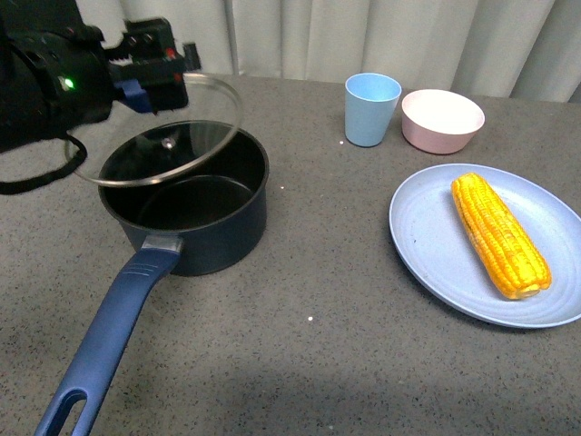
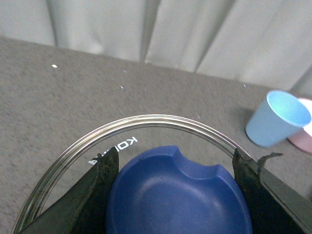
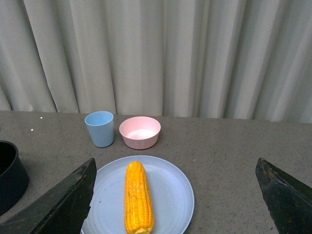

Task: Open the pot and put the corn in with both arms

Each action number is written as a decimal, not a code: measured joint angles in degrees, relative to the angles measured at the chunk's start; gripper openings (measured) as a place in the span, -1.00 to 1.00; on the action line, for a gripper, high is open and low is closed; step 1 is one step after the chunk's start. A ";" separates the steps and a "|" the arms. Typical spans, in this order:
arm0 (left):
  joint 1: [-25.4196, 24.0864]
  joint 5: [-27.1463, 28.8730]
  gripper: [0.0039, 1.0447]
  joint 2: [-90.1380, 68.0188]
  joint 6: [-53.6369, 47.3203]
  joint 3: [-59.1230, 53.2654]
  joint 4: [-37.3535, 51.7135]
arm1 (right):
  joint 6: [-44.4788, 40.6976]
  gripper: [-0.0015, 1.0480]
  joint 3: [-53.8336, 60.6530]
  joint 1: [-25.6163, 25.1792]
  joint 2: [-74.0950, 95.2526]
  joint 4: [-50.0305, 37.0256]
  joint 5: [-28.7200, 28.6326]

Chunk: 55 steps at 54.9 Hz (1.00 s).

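Observation:
The dark navy pot [image 1: 195, 213] stands open at the left of the table, its long blue handle [image 1: 104, 350] running toward the near edge. My left gripper [image 1: 145, 77] is shut on the blue knob [image 2: 178, 195] of the glass pot lid [image 1: 172, 136], holding it tilted above the pot's far left rim. The yellow corn [image 1: 499, 234] lies on a light blue plate [image 1: 427, 236] at the right. In the right wrist view the corn [image 3: 138, 197] sits on the plate [image 3: 173, 195], and my right gripper [image 3: 175, 204] is held level and open short of it, fingers wide apart.
A light blue cup [image 1: 371, 109] and a small pink bowl [image 1: 442, 120] stand behind the plate. The cup [image 3: 100, 128] and bowl [image 3: 140, 132] also show from the right wrist. A pale curtain hangs behind the grey table.

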<state>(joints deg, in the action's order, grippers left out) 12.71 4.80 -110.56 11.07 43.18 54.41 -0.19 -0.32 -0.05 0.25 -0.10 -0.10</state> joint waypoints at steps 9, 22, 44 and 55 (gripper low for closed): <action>-5.46 0.22 0.20 -1.22 -0.33 2.32 0.92 | 0.00 0.83 0.00 0.00 0.00 0.00 0.00; -13.11 -0.09 0.20 -7.54 -0.61 6.05 1.29 | 0.00 0.83 0.00 0.00 0.00 0.00 0.00; -16.48 1.75 0.20 -18.95 -2.19 11.19 2.29 | 0.00 0.83 0.00 0.00 0.00 0.00 0.00; -16.48 1.86 0.20 -20.83 -2.91 11.65 2.51 | 0.00 0.83 0.00 0.00 0.00 0.00 0.00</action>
<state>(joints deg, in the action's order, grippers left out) -3.77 6.66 -131.39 8.16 54.83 56.93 -0.19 -0.32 -0.05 0.25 -0.10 -0.10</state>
